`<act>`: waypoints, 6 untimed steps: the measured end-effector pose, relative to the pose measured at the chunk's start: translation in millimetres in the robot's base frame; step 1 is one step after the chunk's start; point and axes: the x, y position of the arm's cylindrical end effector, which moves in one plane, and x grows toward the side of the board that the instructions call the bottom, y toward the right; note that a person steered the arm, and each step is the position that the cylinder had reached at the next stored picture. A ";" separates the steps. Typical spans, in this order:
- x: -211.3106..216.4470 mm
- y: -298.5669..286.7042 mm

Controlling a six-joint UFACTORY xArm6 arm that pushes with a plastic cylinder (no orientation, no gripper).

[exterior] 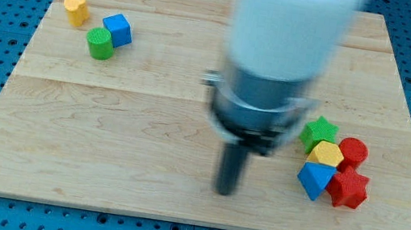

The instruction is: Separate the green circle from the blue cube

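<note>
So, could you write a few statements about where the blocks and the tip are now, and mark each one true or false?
1. The green circle touches the blue cube. True.
2. My tip is pressed against the green circle. False: it is far off, near the view's bottom centre.
3. The yellow block lies at the view's top left. True.
4. The green star sits alone. False: it is in a cluster at the view's right.
5. The board holds eight blocks. True.
</note>
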 end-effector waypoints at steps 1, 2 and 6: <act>-54.4 -111.7; -104.1 -222.5; -209.7 -48.7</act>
